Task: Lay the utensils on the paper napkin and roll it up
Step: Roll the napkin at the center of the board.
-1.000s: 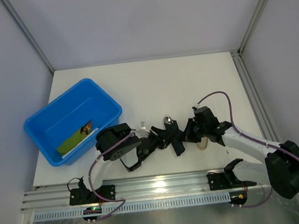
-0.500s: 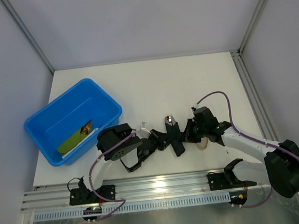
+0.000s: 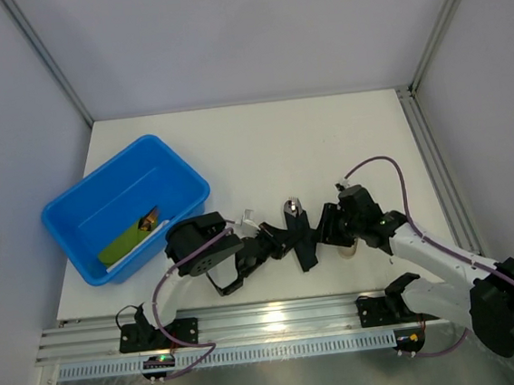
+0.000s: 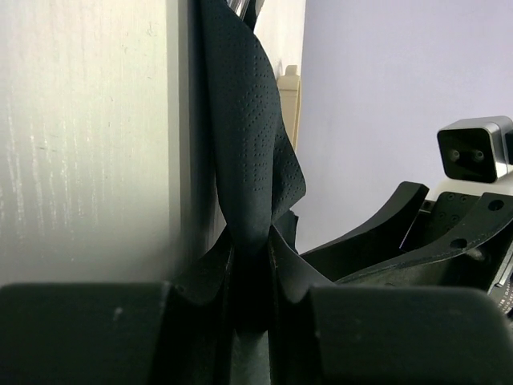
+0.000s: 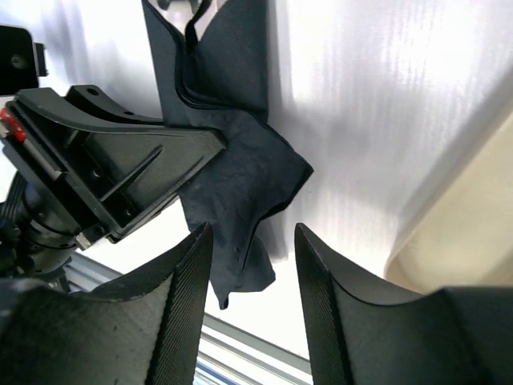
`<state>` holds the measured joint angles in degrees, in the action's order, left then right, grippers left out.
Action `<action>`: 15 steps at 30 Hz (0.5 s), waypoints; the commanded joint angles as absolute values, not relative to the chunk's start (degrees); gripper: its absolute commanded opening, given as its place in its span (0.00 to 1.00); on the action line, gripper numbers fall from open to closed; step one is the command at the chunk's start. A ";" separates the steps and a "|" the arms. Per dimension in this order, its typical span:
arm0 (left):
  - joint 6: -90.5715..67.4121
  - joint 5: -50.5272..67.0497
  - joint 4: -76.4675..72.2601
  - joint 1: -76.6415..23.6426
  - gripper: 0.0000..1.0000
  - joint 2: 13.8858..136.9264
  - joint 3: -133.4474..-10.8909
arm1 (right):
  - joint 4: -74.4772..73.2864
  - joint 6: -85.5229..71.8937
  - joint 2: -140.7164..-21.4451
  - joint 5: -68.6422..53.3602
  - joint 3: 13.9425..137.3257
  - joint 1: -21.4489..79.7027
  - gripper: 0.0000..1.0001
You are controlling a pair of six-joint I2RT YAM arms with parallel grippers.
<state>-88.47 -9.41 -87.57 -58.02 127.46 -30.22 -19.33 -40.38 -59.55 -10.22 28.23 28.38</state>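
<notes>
Pale walls and aluminium posts are closing in the white counter, and I am working low over its near middle with both arms. My left pincer is clamping down on the paper napkin. In my left wrist view the black, dotted sheet is being squeezed between my two fingers and is rising away from them in a crumpled fold. From above, the napkin is lying bunched on the counter between my two pincers, near the front edge. A shiny silver end of the utensils is poking out at its far side. I cannot tell how many pieces are wrapped inside.

My right pincer is standing with its fingers apart and is gripping nothing. The gap between them is facing the napkin's loose, wrinkled corner, and whether a fingertip is brushing the paper I cannot tell. My left pincer's black body is crowding in from the left of that view, right against the folded paper.

A thick beige cylinder is lying just beside my right pincer, on its right side. Well off to the left, a blue tub is sitting on the counter, holding a green item.
</notes>
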 commanded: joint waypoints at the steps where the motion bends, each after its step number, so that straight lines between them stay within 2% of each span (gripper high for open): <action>1: -82.89 -9.84 -80.96 -58.27 0.00 127.10 -29.09 | -21.88 -38.15 -57.48 -6.68 30.15 28.39 0.50; 8: -79.28 -10.37 -77.96 -59.15 0.00 123.49 -29.00 | -24.87 -35.95 -58.01 -4.40 32.34 28.21 0.53; 15: -78.58 -10.37 -77.70 -59.33 0.00 123.23 -29.00 | -23.03 -34.19 -58.09 -8.52 32.78 27.86 0.54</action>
<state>-82.94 -9.41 -81.54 -58.87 123.85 -30.06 -24.10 -36.56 -58.50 -7.20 30.55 28.12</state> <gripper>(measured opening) 0.148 0.538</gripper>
